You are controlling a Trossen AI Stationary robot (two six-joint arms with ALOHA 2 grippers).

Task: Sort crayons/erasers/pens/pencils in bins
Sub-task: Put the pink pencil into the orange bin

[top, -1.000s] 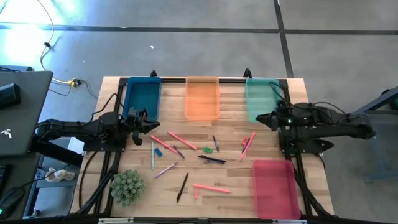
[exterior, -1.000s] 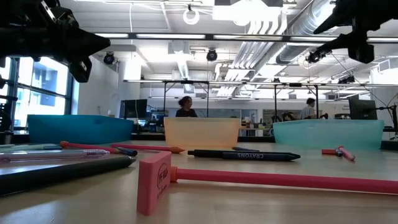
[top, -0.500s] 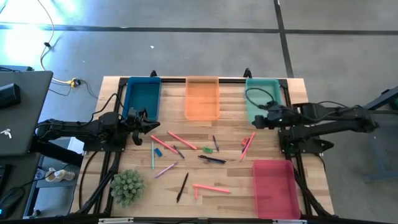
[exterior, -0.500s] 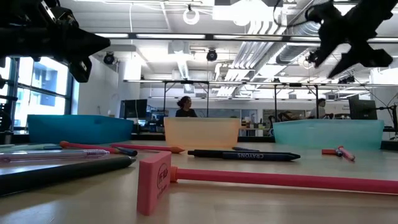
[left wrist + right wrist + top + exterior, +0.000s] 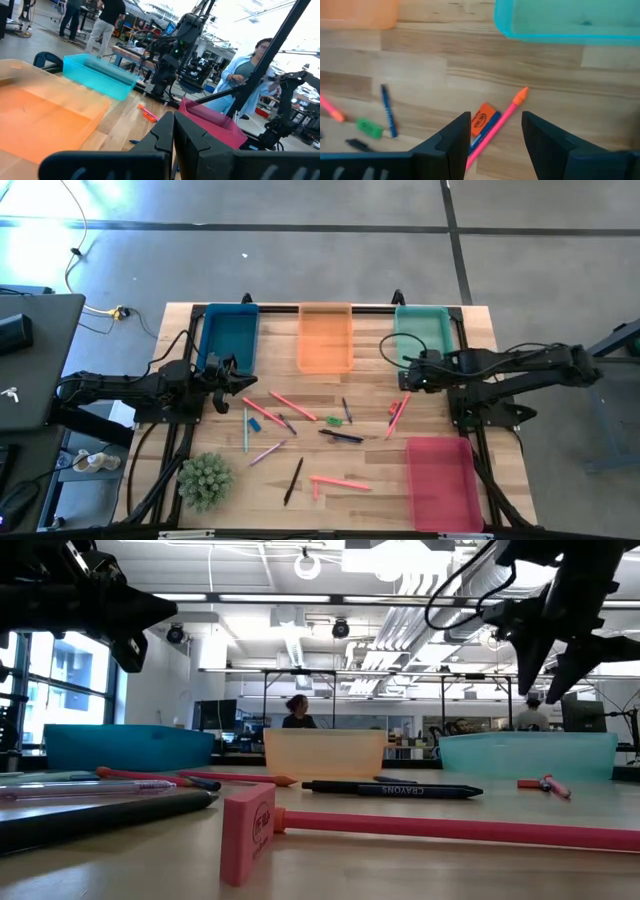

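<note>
— Four bins on the table (image 5: 480, 325), where does my right pincer (image 5: 408, 376) sit against the teal-green bin (image 5: 421, 337)?

— Just off its near end, fingers apart and empty, above a red-orange eraser (image 5: 480, 119) lying beside a salmon-pink stick (image 5: 496, 127).

— And my left pincer (image 5: 234, 368)?

— Fingers pressed together, holding nothing, well apart from the teal-green bin, by the dark blue bin (image 5: 229, 335).

— Pens?

— Several dark pens lie mid-table, one toward the red-pink bin (image 5: 442, 482).
</note>
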